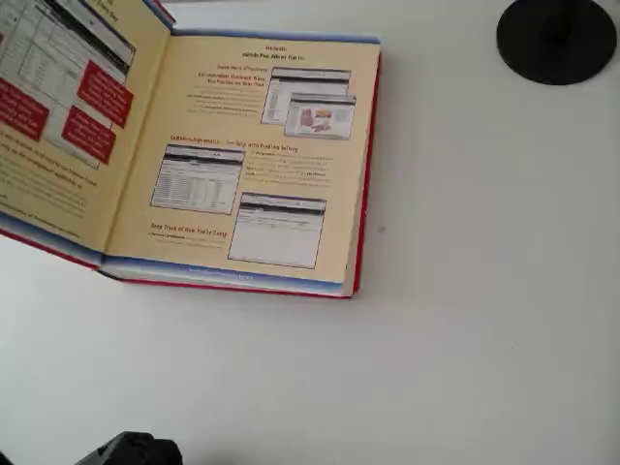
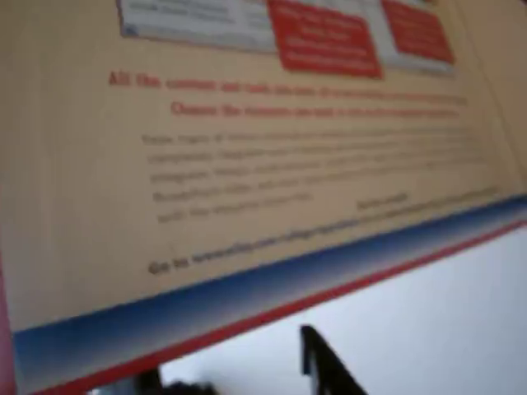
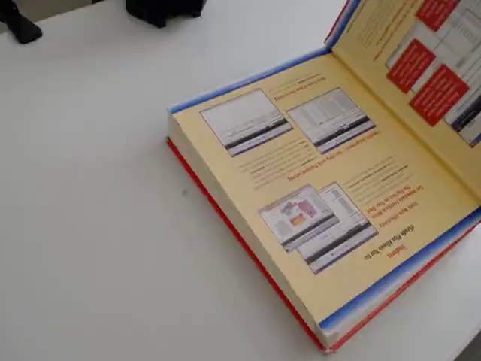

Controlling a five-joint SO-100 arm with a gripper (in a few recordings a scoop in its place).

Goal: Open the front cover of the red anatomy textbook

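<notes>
The red anatomy textbook (image 1: 254, 165) lies open on the white table, with its cream-yellow endpaper and screenshot pictures facing up; the fixed view shows it too (image 3: 316, 195). The front cover (image 1: 58, 116) is swung open to the left in the overhead view and stands tilted up off the table, its cream-yellow inner face with red boxes showing. In the fixed view the front cover (image 3: 421, 68) rises at the upper right. The wrist view looks closely at the front cover's (image 2: 247, 164) inner face and its blue and red lower edge. One dark finger (image 2: 323, 369) of my gripper pokes up just below that edge; whether it touches is unclear.
A black round base (image 1: 557, 34) stands at the overhead view's top right. A dark object (image 1: 131, 450) sits at the bottom left edge there. Two dark objects (image 3: 161, 9) sit at the fixed view's top left. Bare white table (image 1: 465, 320) lies right of and in front of the book.
</notes>
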